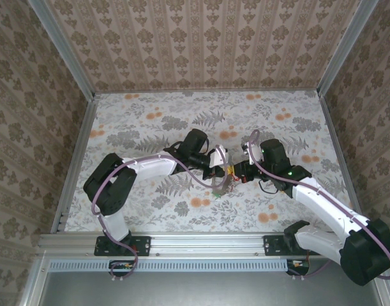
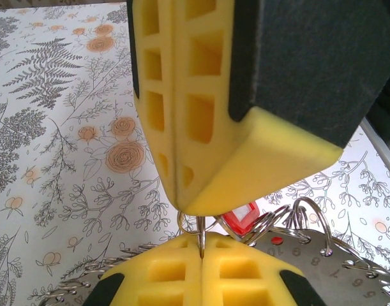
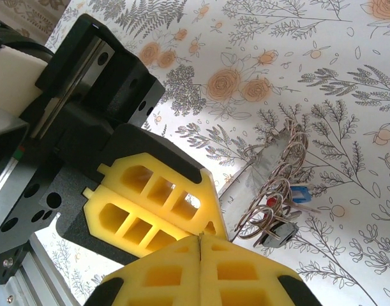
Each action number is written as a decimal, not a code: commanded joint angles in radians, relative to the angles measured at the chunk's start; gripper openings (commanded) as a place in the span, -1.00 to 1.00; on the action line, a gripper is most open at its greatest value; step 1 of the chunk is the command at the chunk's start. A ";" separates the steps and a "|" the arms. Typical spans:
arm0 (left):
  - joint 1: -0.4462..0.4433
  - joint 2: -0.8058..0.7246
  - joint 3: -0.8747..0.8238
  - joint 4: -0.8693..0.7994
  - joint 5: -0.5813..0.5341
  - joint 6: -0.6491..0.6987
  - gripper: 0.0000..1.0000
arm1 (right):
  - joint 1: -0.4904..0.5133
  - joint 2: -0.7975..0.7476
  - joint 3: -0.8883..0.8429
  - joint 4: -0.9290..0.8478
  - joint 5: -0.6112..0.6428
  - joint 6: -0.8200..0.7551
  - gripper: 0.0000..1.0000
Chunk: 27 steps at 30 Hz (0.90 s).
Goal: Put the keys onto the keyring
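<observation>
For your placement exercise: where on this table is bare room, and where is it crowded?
Bare: the table, far strip below the back wall and left side by the rail. Crowded: the middle, where left pincer and right pincer meet at the keyring.

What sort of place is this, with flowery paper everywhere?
Probably a purpose-built robot test booth, not a home: patterned panels in metal framing wall in a floral-covered table, and a left arm and right arm are bolted to a rail at its edge.

You are watching your left gripper (image 2: 202, 252) pinching a thin silver wire loop (image 2: 200, 234) between its yellow foam fingers (image 2: 163, 271), the right gripper (image 2: 182, 205) meeting it tip-to-tip, a red plastic key head (image 2: 240, 220) peeking out behind.
</observation>
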 commanded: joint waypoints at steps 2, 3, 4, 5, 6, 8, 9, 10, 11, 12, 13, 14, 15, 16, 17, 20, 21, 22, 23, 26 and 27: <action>-0.001 -0.020 -0.025 0.080 -0.012 -0.035 -1.00 | -0.001 -0.029 0.020 -0.010 0.053 0.013 -1.00; 0.001 -0.028 -0.039 0.108 -0.023 -0.043 -1.00 | -0.003 -0.026 0.022 -0.031 0.085 0.019 -1.00; 0.003 -0.037 -0.056 0.136 -0.037 -0.057 -1.00 | -0.006 -0.021 0.025 -0.052 0.112 0.029 -1.00; 0.002 -0.044 -0.072 0.170 -0.050 -0.068 -1.00 | -0.009 -0.011 0.030 -0.077 0.141 0.039 -1.00; 0.003 -0.049 -0.083 0.192 -0.059 -0.077 -1.00 | -0.013 0.000 0.035 -0.098 0.157 0.046 -1.00; 0.005 -0.060 -0.106 0.234 -0.072 -0.092 -1.00 | -0.018 0.023 0.038 -0.122 0.177 0.068 -1.00; 0.005 -0.064 -0.114 0.248 -0.076 -0.096 -1.00 | -0.021 0.031 0.036 -0.120 0.174 0.076 -1.00; 0.005 -0.067 -0.122 0.271 -0.082 -0.102 -1.00 | -0.022 0.038 0.032 -0.116 0.171 0.084 -1.00; 0.006 -0.069 -0.129 0.286 -0.085 -0.107 -1.00 | -0.023 0.043 0.030 -0.108 0.169 0.092 -1.00; 0.007 -0.071 -0.133 0.293 -0.085 -0.109 -1.00 | -0.023 0.046 0.029 -0.102 0.168 0.095 -1.00; 0.009 -0.072 -0.136 0.294 -0.085 -0.109 -1.00 | -0.023 0.048 0.025 -0.094 0.166 0.098 -1.00; 0.008 -0.073 -0.139 0.299 -0.086 -0.110 -1.00 | -0.023 0.052 0.026 -0.091 0.165 0.098 -1.00; 0.008 -0.074 -0.142 0.305 -0.084 -0.108 -1.00 | -0.023 0.053 0.027 -0.086 0.163 0.099 -1.00; 0.008 -0.074 -0.146 0.312 -0.079 -0.110 -1.00 | -0.025 0.058 0.028 -0.082 0.161 0.100 -1.00; 0.008 -0.075 -0.152 0.323 -0.073 -0.110 -1.00 | -0.029 0.065 0.030 -0.079 0.151 0.098 -1.00; 0.008 -0.074 -0.155 0.337 -0.064 -0.112 -1.00 | -0.034 0.092 0.040 -0.067 0.104 0.090 -1.00; 0.008 -0.074 -0.158 0.343 -0.061 -0.111 -1.00 | -0.034 0.100 0.043 -0.061 0.093 0.089 -1.00; 0.008 -0.074 -0.159 0.351 -0.056 -0.111 -1.00 | -0.034 0.111 0.047 -0.059 0.089 0.088 -1.00; 0.008 -0.072 -0.159 0.353 -0.056 -0.113 -1.00 | -0.035 0.121 0.049 -0.056 0.082 0.089 -1.00; 0.008 -0.070 -0.161 0.359 -0.056 -0.112 -1.00 | -0.037 0.146 0.055 -0.034 0.054 0.088 -1.00; 0.008 -0.070 -0.162 0.364 -0.057 -0.113 -1.00 | -0.037 0.153 0.057 -0.025 0.039 0.087 -1.00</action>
